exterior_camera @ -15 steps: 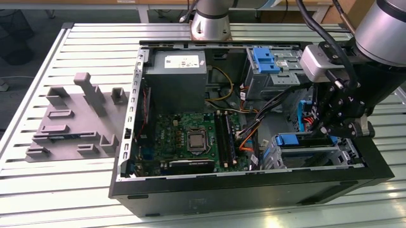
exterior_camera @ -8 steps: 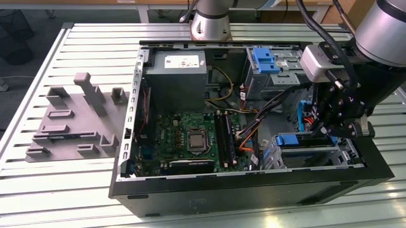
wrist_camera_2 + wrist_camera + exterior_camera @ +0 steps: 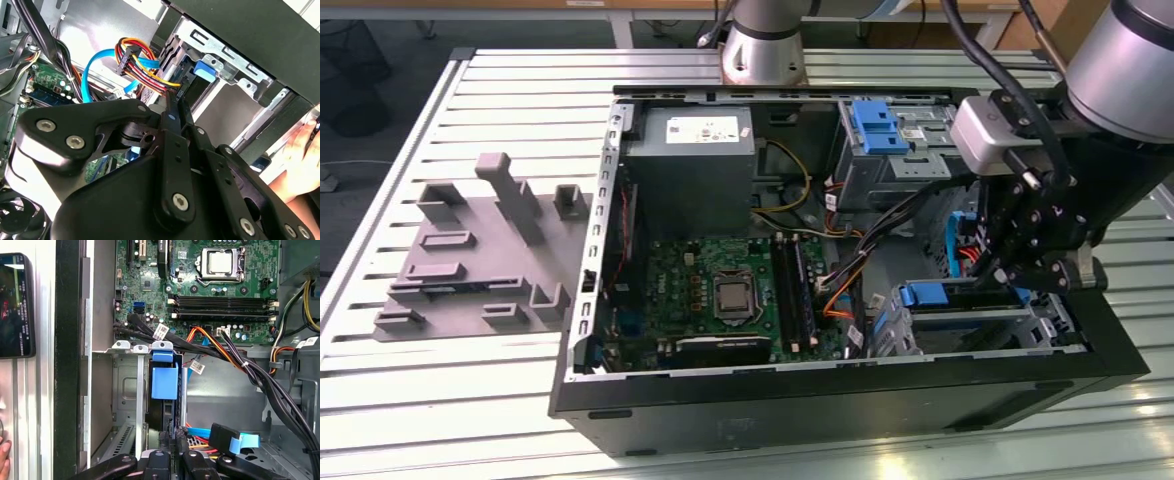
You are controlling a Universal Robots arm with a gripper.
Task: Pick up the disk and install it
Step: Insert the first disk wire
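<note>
The disk (image 3: 945, 296) stands on edge in the front drive cage (image 3: 987, 335) of the open computer case, at the exterior view's right. Its blue plastic tab (image 3: 165, 382) faces me and its dark body sits between the cage's metal walls. My gripper (image 3: 1003, 285) hangs right over the cage. In both wrist views its black fingers (image 3: 165, 445) lie close together, pointing at the disk's blue end (image 3: 204, 70). The gripper (image 3: 176, 102) is shut, with its tips at or just short of the disk's end; I cannot tell if they touch.
Orange, black and blue cables (image 3: 235, 360) run beside the cage. The motherboard (image 3: 720, 290), the grey power supply (image 3: 691, 150) and a blue bracket with a metal cage (image 3: 878, 125) lie further inside. A grey fixture plate (image 3: 480, 250) rests on the table. A hand (image 3: 300, 160) and a phone (image 3: 15, 305) are outside the case wall.
</note>
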